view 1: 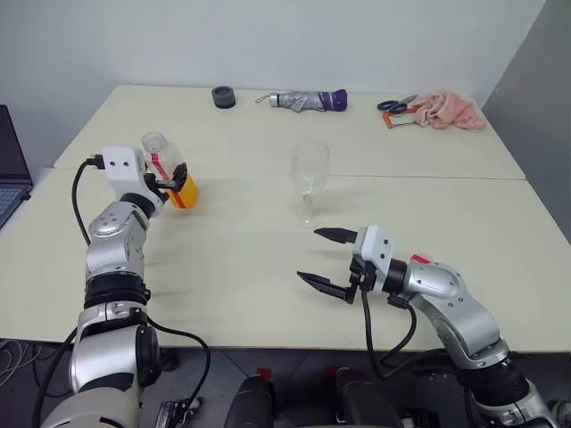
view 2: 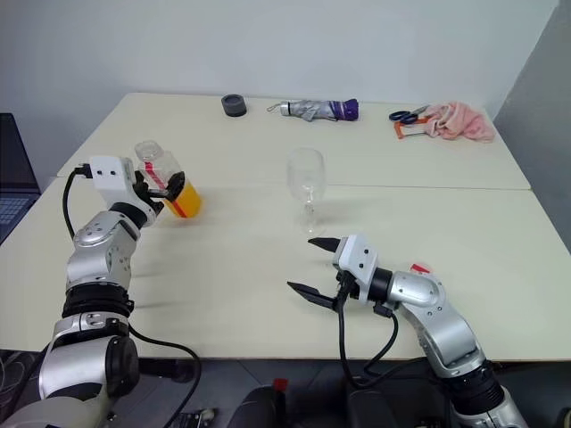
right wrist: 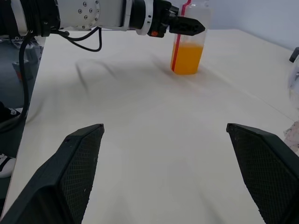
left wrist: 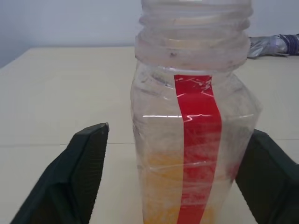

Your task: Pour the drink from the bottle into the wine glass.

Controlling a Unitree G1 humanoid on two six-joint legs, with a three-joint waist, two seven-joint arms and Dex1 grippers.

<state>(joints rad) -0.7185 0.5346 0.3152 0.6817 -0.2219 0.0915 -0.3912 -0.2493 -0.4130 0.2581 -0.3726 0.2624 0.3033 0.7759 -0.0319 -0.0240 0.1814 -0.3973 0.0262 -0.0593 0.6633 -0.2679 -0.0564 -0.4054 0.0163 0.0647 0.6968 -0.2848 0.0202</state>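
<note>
The bottle (view 1: 168,169) stands uncapped on the table at the left, clear with a red stripe, and the orange drink (view 1: 185,193) fills its lower part. My left gripper (view 1: 176,181) straddles the bottle (left wrist: 194,140) level with the table. One finger (left wrist: 86,172) stands clear of the bottle and the other (left wrist: 268,177) sits at its wall. The empty wine glass (view 1: 310,176) stands upright mid-table. My right gripper (view 1: 308,253) hovers open just in front of the glass, holding nothing. In the right wrist view the bottle (right wrist: 188,42) appears with the left gripper around it.
Along the far edge lie a black round object (view 1: 223,96), a folded umbrella (view 1: 303,100), scissors (view 1: 397,105) and a pink cloth (view 1: 451,111). A laptop (view 1: 11,169) sits at the left edge. A seam runs across the table (view 1: 428,178) behind the glass.
</note>
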